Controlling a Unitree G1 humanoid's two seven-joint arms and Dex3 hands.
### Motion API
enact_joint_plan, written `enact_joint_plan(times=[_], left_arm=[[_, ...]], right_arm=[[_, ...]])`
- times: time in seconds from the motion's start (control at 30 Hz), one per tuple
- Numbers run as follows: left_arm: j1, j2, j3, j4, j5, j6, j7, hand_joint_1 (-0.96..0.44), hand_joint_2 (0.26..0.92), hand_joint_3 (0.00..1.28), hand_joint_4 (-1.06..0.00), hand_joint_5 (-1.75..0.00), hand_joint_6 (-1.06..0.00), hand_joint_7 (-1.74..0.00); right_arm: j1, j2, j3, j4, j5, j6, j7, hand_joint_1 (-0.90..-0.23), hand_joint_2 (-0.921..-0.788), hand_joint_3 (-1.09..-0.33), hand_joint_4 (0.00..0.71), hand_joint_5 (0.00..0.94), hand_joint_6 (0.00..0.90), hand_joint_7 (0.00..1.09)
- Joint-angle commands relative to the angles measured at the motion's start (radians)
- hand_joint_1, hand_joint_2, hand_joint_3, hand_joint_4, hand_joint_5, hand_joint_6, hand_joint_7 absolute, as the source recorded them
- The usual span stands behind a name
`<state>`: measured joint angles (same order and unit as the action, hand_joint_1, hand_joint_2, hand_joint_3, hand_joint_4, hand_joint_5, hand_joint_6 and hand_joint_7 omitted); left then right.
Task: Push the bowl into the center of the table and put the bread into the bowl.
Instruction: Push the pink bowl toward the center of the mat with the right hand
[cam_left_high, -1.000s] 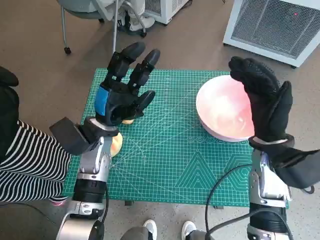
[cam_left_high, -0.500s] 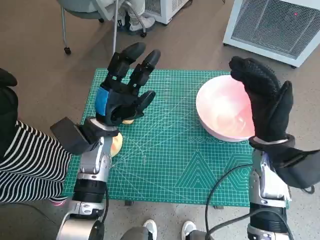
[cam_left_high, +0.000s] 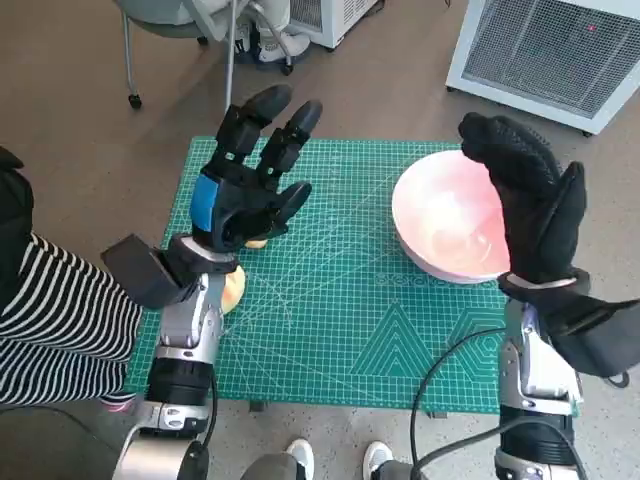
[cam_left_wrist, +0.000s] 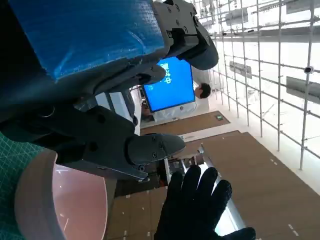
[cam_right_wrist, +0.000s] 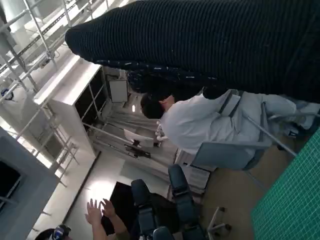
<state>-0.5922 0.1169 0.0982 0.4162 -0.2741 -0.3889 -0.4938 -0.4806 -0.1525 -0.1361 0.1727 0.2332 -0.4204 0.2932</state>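
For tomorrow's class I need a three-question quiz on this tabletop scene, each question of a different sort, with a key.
1. True or false: the bread already lies inside the pink bowl.
2. Multiple choice: where on the green cutting mat does the bowl sit? A) at the centre B) near the far right corner C) at the near left edge
3. Fill in: the right hand, fingers spread, is raised beside the ____.

Key
1. False: the bread lies near the mat's left edge, partly hidden under the left hand.
2. B
3. bowl
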Motion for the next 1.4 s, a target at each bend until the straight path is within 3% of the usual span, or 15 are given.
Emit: enact_joint_plan(times=[0.03,0.37,0.63,0.7,0.9,0.93,1.1,1.4], left_arm=[[-0.001,0.002,-0.002,-0.008,0.002,0.0,-0.001,-0.12,0.791,0.49,-0.21,-0.23,0.0,-0.81],[-0.003,0.001,0.0,0.0,0.0,-0.001,-0.003,-0.12,0.791,0.49,-0.2,-0.23,0.0,-0.81],[-0.004,0.0,0.002,0.006,-0.002,-0.002,-0.003,-0.13,0.79,0.5,-0.2,-0.24,0.0,-0.81],[-0.004,0.0,0.003,0.005,-0.003,-0.001,-0.002,-0.13,0.79,0.5,-0.2,-0.24,0.0,-0.81],[0.0,-0.004,0.003,0.0,-0.006,0.005,0.0,-0.13,0.79,0.5,-0.2,-0.24,0.0,-0.8],[0.0,-0.004,0.004,0.0,-0.007,0.005,0.0,-0.14,0.79,0.5,-0.2,-0.24,0.0,-0.8],[0.0,-0.006,0.005,0.001,-0.009,0.006,0.0,-0.15,0.789,0.5,-0.19,-0.24,0.0,-0.8],[-0.002,-0.004,0.008,-0.001,-0.013,0.014,0.0,-0.14,0.788,0.51,-0.19,-0.25,0.0,-0.8]], right_arm=[[0.027,-0.003,-0.002,0.009,-0.001,0.012,0.0,-0.681,-0.921,-0.694,0.208,0.0,0.152,0.34],[0.023,-0.032,-0.036,0.036,0.02,0.001,0.019,-0.684,-0.921,-0.694,0.207,0.0,0.152,0.34],[0.012,-0.106,-0.125,0.098,0.074,-0.014,0.053,-0.679,-0.921,-0.707,0.193,0.0,0.128,0.33],[0.008,-0.119,-0.143,0.122,0.071,-0.028,0.049,-0.679,-0.921,-0.717,0.19,0.0,0.12,0.33],[-0.004,-0.149,-0.19,0.196,0.022,-0.071,-0.024,-0.669,-0.921,-0.776,0.17,0.0,0.078,0.35],[-0.006,-0.155,-0.198,0.213,0.008,-0.078,-0.044,-0.664,-0.921,-0.794,0.135,0.007,0.049,0.34],[-0.031,-0.185,-0.23,0.341,-0.029,-0.112,-0.113,-0.674,-0.921,-0.796,0.133,0.023,0.038,0.35],[-0.096,-0.215,-0.259,0.579,-0.01,-0.125,-0.142,-0.626,-0.921,-0.824,0.12,0.014,0.021,0.34]])
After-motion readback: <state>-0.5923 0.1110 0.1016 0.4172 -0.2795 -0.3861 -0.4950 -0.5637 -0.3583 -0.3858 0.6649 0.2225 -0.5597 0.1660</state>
